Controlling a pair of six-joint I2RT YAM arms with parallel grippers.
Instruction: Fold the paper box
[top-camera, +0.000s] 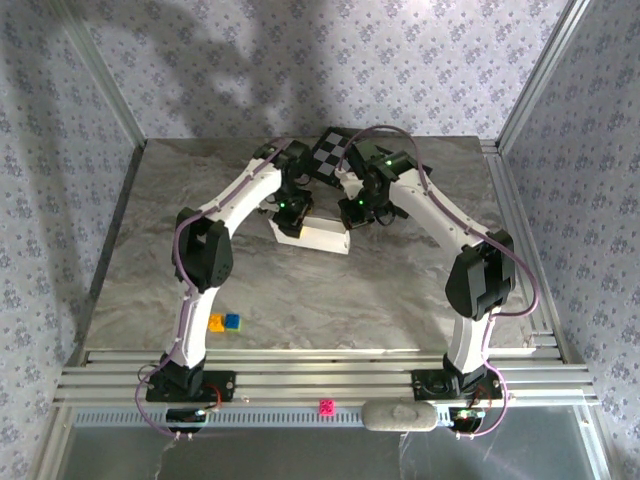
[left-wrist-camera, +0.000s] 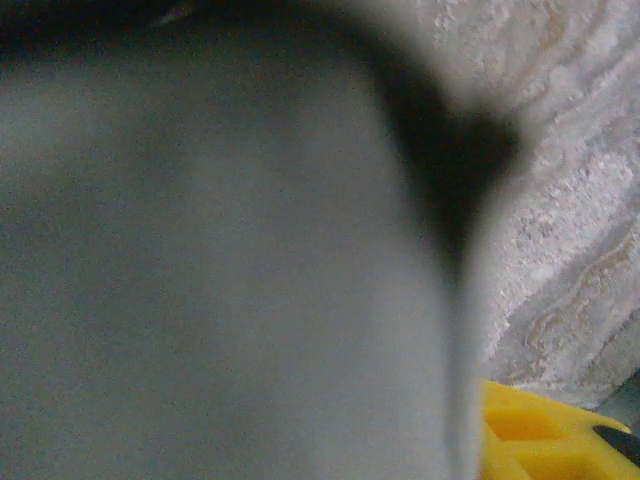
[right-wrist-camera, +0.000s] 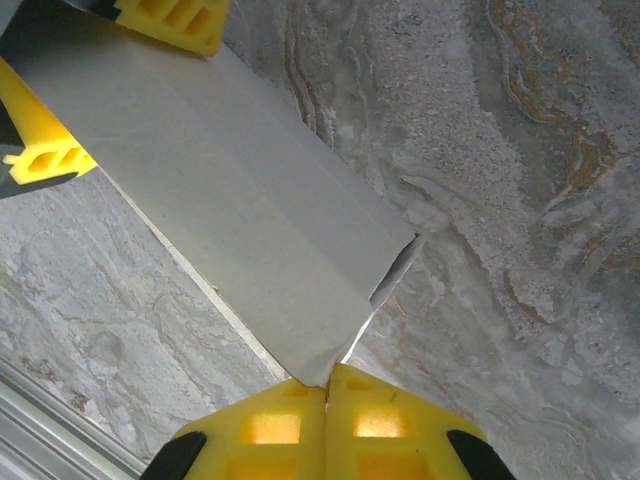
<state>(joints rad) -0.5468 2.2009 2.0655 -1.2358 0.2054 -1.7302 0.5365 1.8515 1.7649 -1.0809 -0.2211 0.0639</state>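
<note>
The white paper box (top-camera: 322, 236) lies mid-table, partly folded, between both arms. In the right wrist view it is a long creased cardboard panel (right-wrist-camera: 230, 220) with a small flap standing off its near corner. My right gripper (right-wrist-camera: 325, 393) is shut, its yellow fingertips pinching that near corner; from above it sits at the box's right end (top-camera: 355, 211). My left gripper (top-camera: 290, 214) is at the left end, and its two yellow fingers (right-wrist-camera: 170, 18) straddle the far end of the panel. Blurred grey cardboard (left-wrist-camera: 220, 280) lies close against the left wrist camera, beside one yellow finger (left-wrist-camera: 540, 440).
A black-and-white checkered board (top-camera: 335, 150) lies just behind the grippers. A yellow block (top-camera: 216, 322) and a blue block (top-camera: 232, 321) sit near the left arm. A pink cube (top-camera: 325, 406) rests on the aluminium rail (top-camera: 320, 372) at the near edge.
</note>
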